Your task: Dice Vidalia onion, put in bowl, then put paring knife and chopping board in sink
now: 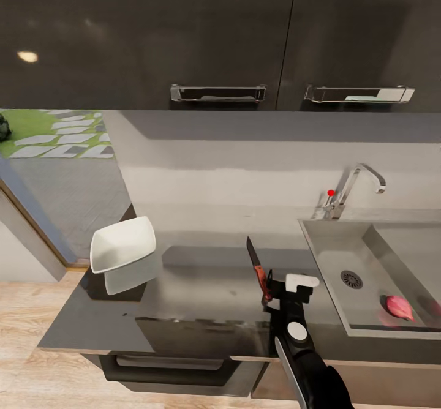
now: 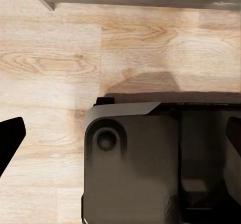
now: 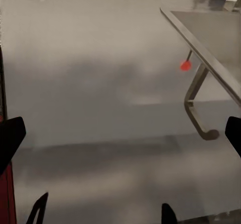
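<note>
From the head view, the right gripper [image 1: 267, 289] is open and empty beside the paring knife [image 1: 257, 268] on the surface [image 1: 202, 286]; the Vidalia onion [image 1: 399, 307] lies in the sink [image 1: 324, 256]. The left wrist view looks down at wooden floor [image 2: 50, 58], and I cannot tell how the left fingers stand. In the right wrist view, the tap [image 3: 197, 103] lies ahead.

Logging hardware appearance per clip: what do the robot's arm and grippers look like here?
In the head view the right arm is glossy black with a pale grey-white strip along it and a round white cap near the wrist. The right gripper has a white block beside black fingers. In the wrist views the fingertips are plain black, with no markings or cables visible.
</note>
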Tool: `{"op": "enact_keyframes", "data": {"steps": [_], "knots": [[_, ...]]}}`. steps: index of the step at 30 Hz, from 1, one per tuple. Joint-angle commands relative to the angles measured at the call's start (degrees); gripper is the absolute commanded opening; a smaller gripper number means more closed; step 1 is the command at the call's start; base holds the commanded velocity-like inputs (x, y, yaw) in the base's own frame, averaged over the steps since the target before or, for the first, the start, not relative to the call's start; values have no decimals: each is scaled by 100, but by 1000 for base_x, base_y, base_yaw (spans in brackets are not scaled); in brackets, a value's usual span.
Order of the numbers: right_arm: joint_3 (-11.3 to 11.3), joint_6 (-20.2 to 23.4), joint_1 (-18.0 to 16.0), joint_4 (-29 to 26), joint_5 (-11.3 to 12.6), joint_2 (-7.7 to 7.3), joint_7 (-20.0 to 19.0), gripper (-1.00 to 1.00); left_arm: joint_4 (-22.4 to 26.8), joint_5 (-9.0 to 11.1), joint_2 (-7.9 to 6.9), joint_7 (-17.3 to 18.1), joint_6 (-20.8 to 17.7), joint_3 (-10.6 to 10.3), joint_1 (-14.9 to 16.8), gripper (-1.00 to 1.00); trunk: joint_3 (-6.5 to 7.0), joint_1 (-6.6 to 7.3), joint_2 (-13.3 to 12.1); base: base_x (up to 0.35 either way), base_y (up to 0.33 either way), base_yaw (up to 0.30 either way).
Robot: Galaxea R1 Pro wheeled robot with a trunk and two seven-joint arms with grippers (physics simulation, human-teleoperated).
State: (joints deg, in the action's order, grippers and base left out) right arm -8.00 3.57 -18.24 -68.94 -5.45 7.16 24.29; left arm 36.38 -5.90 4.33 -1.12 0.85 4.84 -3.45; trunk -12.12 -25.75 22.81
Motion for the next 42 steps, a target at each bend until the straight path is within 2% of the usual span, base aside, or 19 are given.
{"op": "enact_keyframes", "data": {"steps": [1, 22, 30, 42], "knots": [[-10, 38, -4, -2, -56, 1, 32, 100, 9, -60, 7, -3, 9, 25, -3, 100, -10, -3, 10, 0, 0, 0], [-120, 82, -4, 75, -35, 67, 15, 100, 9, -60, 7, -2, 5, 25, -3, 100, -10, -3, 10, 0, 1, 0], [-140, 77, -4, 97, -35, 75, 15, 100, 9, -60, 7, -2, 9, 25, -4, 100, -10, -3, 10, 102, 175, 0], [-146, 67, -4, 188, -35, 75, 14, 100, 9, -60, 7, -3, 4, 25, -3, 100, -10, -3, 10, 13, 22, 0]]}}
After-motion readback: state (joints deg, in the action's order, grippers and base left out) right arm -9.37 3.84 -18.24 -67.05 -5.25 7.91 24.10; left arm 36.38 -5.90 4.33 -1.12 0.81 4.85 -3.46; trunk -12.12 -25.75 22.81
